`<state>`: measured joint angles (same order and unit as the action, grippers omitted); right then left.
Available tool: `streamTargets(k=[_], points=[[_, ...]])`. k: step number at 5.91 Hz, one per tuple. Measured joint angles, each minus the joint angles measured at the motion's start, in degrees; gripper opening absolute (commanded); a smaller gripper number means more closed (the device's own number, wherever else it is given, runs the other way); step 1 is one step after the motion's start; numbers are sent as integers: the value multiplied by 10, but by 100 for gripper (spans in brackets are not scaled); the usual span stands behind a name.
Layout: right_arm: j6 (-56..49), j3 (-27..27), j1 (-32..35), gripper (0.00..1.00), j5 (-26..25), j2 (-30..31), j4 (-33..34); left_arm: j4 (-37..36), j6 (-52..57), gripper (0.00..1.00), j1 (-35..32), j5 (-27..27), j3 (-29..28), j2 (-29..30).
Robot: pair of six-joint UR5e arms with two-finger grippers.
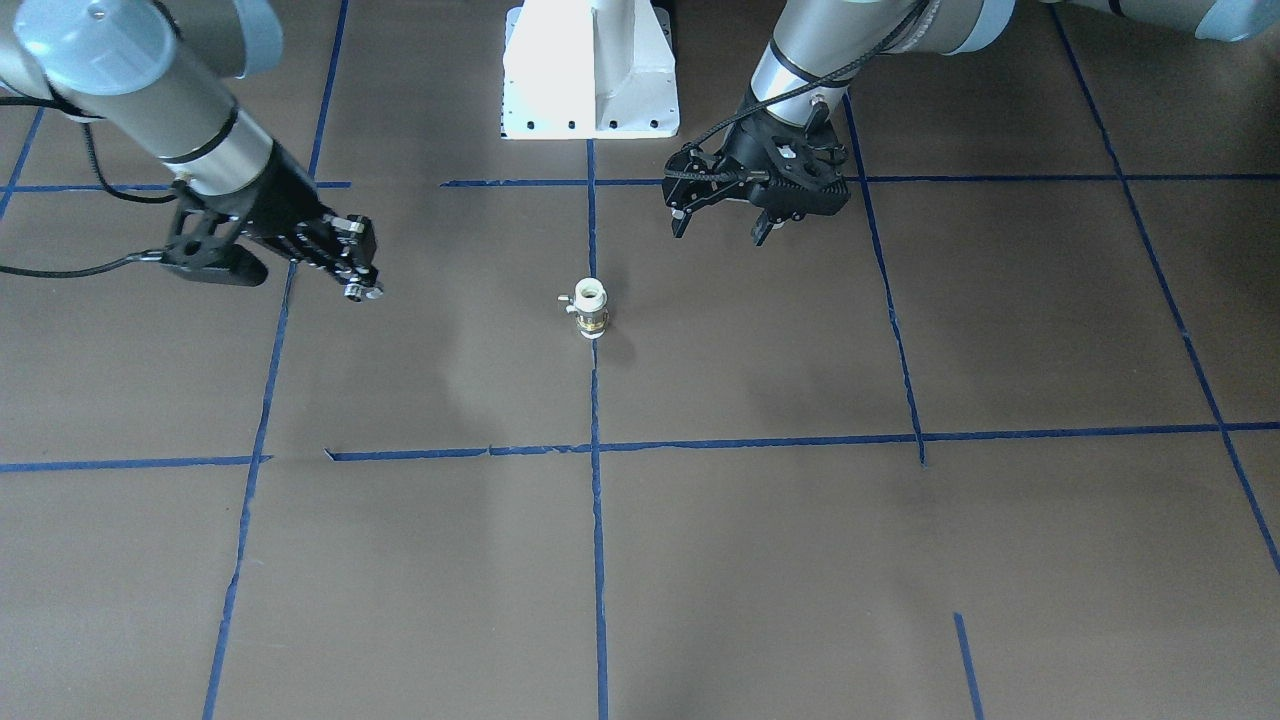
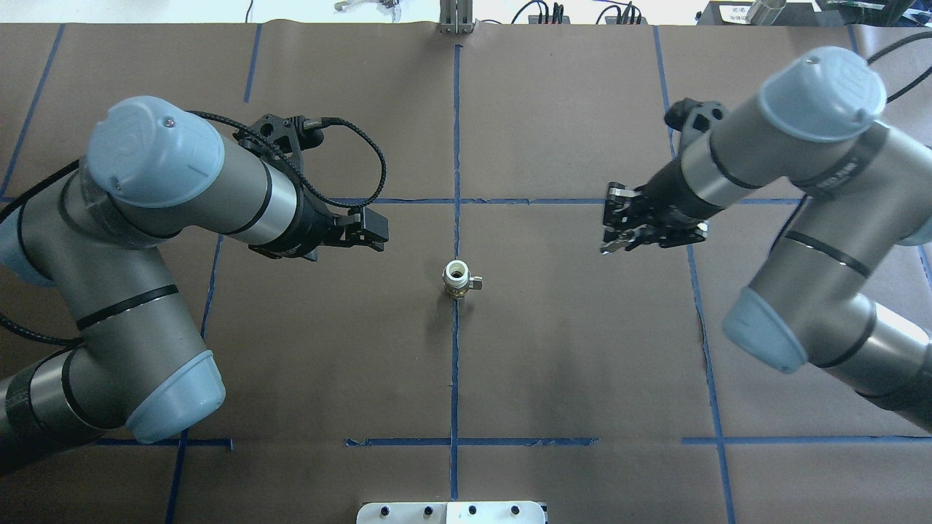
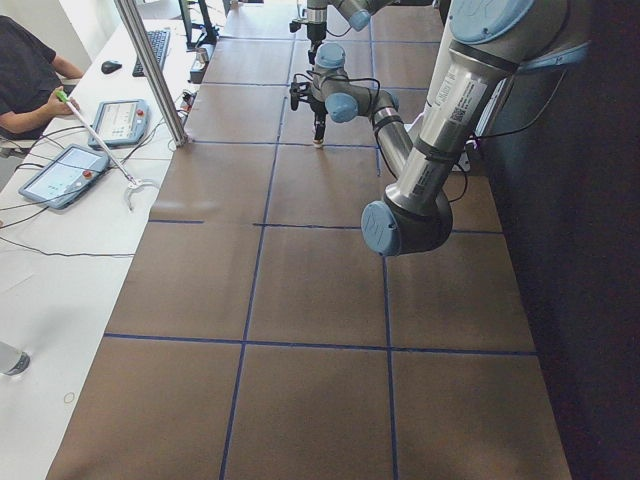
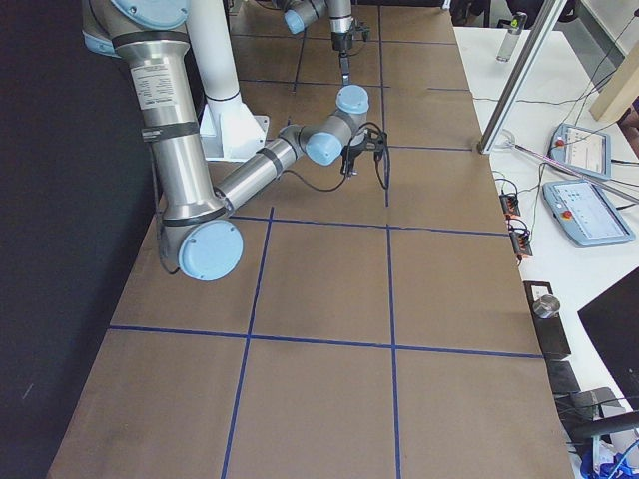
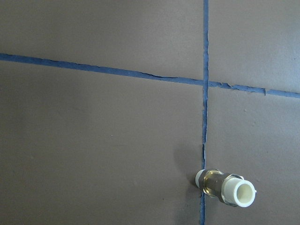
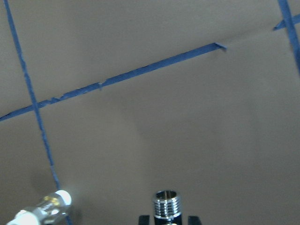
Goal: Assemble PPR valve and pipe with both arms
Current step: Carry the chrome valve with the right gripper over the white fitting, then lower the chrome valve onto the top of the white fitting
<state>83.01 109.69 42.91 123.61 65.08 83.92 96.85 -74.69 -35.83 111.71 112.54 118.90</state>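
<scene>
The PPR valve (image 1: 592,308), white with a brass band and a small side stub, stands upright on the brown table at the centre tape line; it also shows in the overhead view (image 2: 457,279) and in both wrist views (image 5: 227,187) (image 6: 37,212). My right gripper (image 1: 365,288) (image 2: 609,240) is shut on the pipe (image 6: 166,204), a shiny chrome threaded fitting, and holds it above the table, well off to the valve's side. My left gripper (image 1: 720,235) (image 2: 378,231) is open and empty, hovering on the valve's other side.
The white robot base (image 1: 590,70) stands behind the valve. Blue tape lines (image 1: 597,520) grid the brown table. A metal pole (image 3: 150,70) and operator tablets (image 3: 60,175) lie along the table's far edge.
</scene>
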Motion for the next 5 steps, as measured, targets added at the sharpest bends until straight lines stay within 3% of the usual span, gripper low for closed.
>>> streamTargets(k=[3, 5], points=[[120, -85, -67, 0, -65, -153, 42, 35, 0, 99, 0, 0, 2, -35], [140, -125, -90, 0, -85, -186, 44, 40, 0, 99, 1, 0, 2, -38]])
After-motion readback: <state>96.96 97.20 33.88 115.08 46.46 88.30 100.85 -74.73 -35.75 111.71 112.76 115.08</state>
